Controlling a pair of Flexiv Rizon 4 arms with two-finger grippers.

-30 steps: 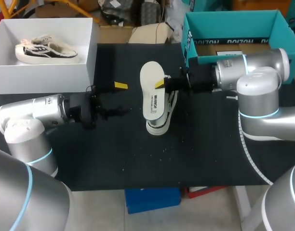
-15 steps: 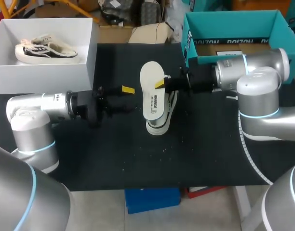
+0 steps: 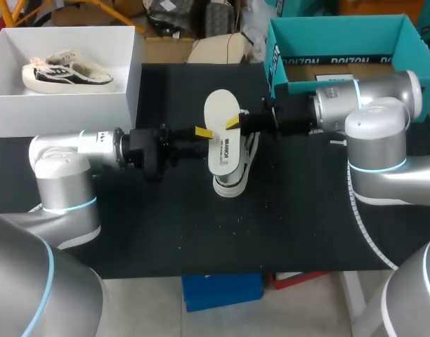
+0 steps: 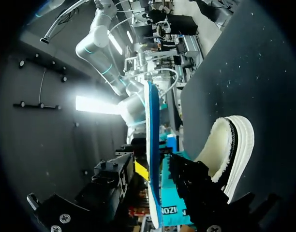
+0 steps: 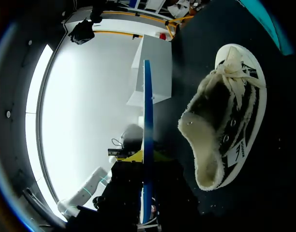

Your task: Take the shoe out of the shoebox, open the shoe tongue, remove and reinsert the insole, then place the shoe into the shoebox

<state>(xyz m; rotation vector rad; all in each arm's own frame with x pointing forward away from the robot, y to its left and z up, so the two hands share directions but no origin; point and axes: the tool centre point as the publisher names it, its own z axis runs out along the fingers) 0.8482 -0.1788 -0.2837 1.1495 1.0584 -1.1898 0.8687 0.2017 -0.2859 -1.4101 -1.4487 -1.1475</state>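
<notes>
A black surface fills most of the head view. Two grey arms come in over it, the left arm from the left side and the right arm from the right, and they meet near the middle.

At the far left corner stands an open white shoebox with a second shoe lying on its side inside. At the far right corner is an open teal shoebox.

The shoe is outside both boxes, sitting on the surface near the centre. It is pale with a fleecy lining and dark side panels, and its opening faces up. The wrist views show it lying to one side of each claw, well below the fingers.

The insole, white on top and blue underneath, hangs flat in the air directly above the shoe, covering most of it.

The right claw is clamped on the insole's right edge. Its own wrist view shows the insole edge-on, running straight out from between its fingers.

The left claw is at the insole's left edge, fingers parted and straddling it. In the left wrist view the insole passes between the fingers, close against the yellow-tipped one, with a gap to the other.
</notes>
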